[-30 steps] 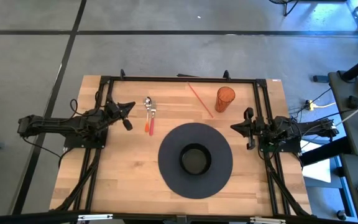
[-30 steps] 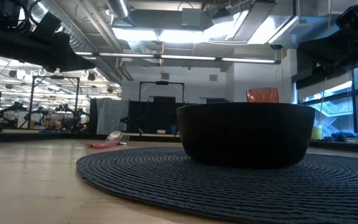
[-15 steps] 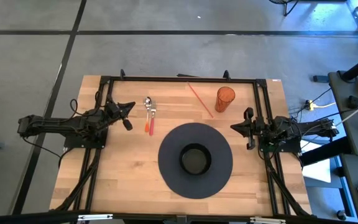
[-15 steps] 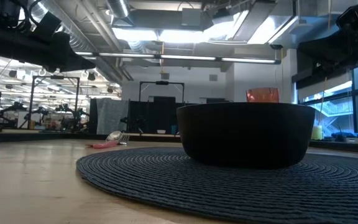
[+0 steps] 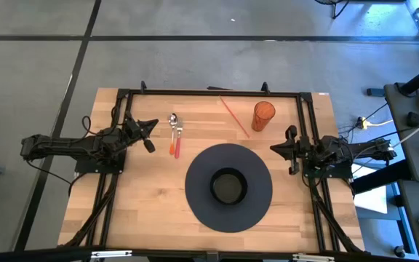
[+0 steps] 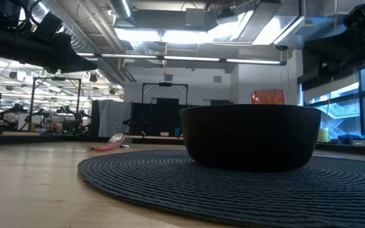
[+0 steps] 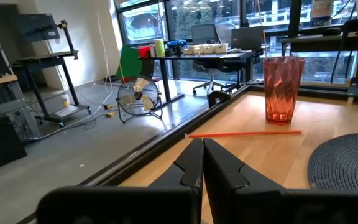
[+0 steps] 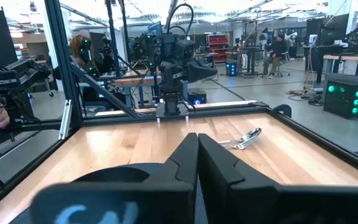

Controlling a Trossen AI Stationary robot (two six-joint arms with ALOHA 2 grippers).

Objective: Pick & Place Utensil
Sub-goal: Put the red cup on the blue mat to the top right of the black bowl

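The utensil [image 5: 174, 137] has a silver head and an orange-red handle. It lies flat on the wooden table left of centre, head toward the far edge; a second silver piece seems to lie close beside it [image 8: 246, 137]. A black bowl [image 5: 228, 186] stands on a dark round woven mat [image 5: 198, 171]. My left gripper [image 5: 153, 124] hovers shut at the table's left side, pointing level toward the utensil and short of it. At the right side my right gripper [image 5: 272, 149] hovers shut beside the mat's edge.
An orange faceted cup [image 5: 262, 116] stands at the far right, with a thin orange-red stick [image 5: 234, 116] lying slantwise beside it. Black frame rails [image 5: 209, 92] run along the table's far, left and right sides. People show in the room beyond [image 8: 79, 50].
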